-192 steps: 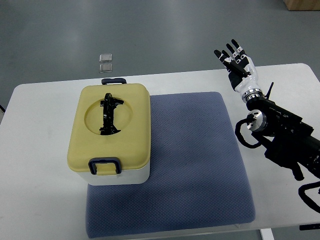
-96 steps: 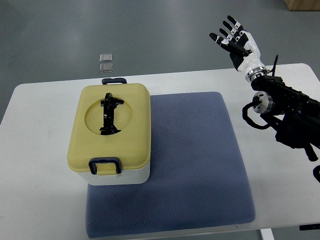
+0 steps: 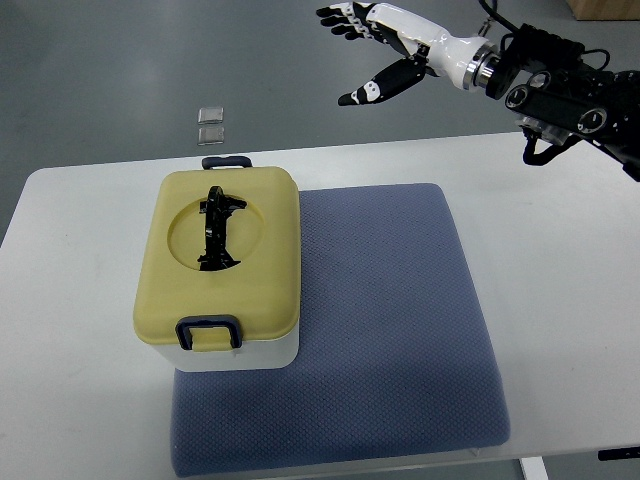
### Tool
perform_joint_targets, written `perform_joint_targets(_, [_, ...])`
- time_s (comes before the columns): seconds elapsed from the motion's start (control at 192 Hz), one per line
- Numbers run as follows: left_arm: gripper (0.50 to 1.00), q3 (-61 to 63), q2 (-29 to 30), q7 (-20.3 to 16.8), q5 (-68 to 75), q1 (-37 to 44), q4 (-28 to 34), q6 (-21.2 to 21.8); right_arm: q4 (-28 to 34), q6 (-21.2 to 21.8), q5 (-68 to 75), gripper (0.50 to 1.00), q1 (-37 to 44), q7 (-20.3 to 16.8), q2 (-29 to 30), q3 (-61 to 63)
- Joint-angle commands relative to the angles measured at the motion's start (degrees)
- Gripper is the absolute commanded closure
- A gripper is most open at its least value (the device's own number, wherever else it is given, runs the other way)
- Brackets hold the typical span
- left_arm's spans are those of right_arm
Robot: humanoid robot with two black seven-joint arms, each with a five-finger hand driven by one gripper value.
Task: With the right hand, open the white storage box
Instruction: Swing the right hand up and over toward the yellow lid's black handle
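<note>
The white storage box [image 3: 238, 356] stands on the left part of a blue mat [image 3: 400, 330], its pale yellow lid [image 3: 265, 260] closed. A black folding handle [image 3: 216, 228] lies flat in the lid's round recess. Dark latches sit at the near edge [image 3: 209, 331] and the far edge [image 3: 226, 161]. My right hand [image 3: 375, 50] hangs high beyond the table's far edge, up and to the right of the box, well apart from it. Its fingers are spread and hold nothing. The black forearm [image 3: 565, 85] enters from the upper right.
The white table [image 3: 70, 300] carries the mat and box. Two small clear squares [image 3: 211, 124] lie on the grey floor beyond the table's far edge. A brown carton corner [image 3: 605, 8] shows at the top right.
My right arm has risen and swung left, from the table's right side to above its far edge. The hand turned from fingers-up to reaching leftward. The box has not moved.
</note>
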Motion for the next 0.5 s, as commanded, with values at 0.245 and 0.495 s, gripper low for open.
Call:
perform_joint_targets(0.245, [0.5, 0.0, 0.0, 0.0, 0.0, -0.02, 0.0, -0.04, 11.97, 1.08, -20.07, 0.57, 14.31, -0.01, 5.02, -3.42])
perform_joint_targets(0.495, [0.5, 0.0, 0.0, 0.0, 0.0, -0.02, 0.0, -0.04, 11.36, 0.46, -26.31, 0.57, 15.45, -0.01, 9.77, -8.07])
